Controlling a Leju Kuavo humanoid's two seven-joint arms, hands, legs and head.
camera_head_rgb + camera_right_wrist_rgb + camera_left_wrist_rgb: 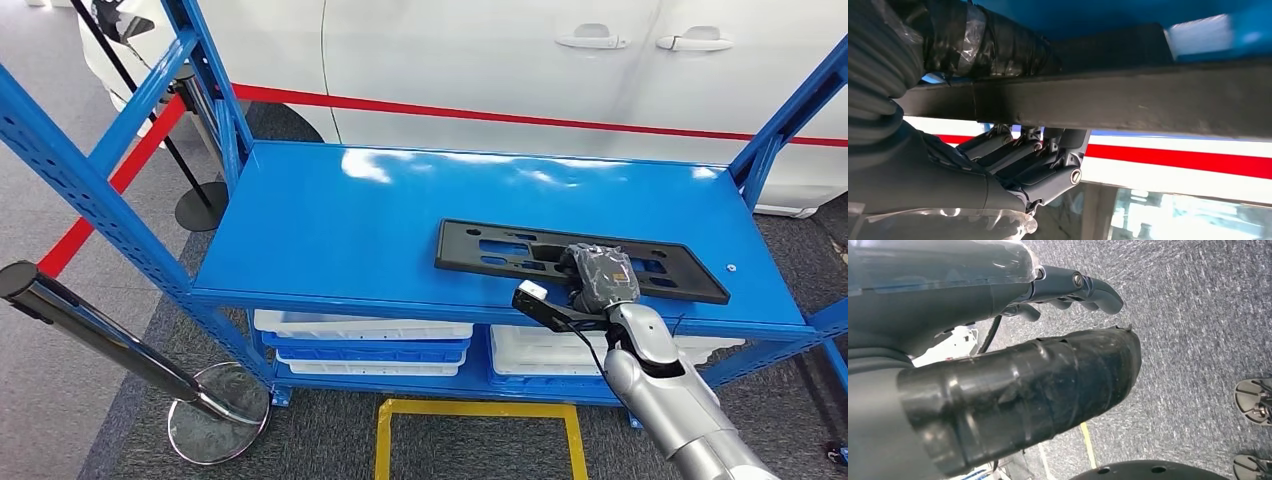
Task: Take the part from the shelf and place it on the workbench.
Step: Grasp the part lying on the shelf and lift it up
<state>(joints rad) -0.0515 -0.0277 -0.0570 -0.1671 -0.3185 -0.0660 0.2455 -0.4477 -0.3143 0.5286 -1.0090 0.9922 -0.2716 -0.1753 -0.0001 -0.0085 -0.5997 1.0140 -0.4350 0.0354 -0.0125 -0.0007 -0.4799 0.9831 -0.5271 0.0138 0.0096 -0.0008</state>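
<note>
From the head view, the black part (580, 262) lies near the front edge of the blue shelf (330, 230), with open blue surface behind it. Right hand (598, 278) grips its front rim, thumb on top and fingers (1023, 160) underneath in the right wrist view. Left hand (1048, 320) hangs over the carpet, released, fingers apart.

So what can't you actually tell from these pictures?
- Head view: the right hand covers the black plastic part, so the grip itself is hidden.
- Right wrist view: the part is blurred and runs off the edge; its far end and any lift off the blue shelf are unclear.
- Left wrist view: the left hand blocks most of the floor; two round grey mechanical parts are cut by the edge.
- White trays under the shelf: contents hidden.
</note>
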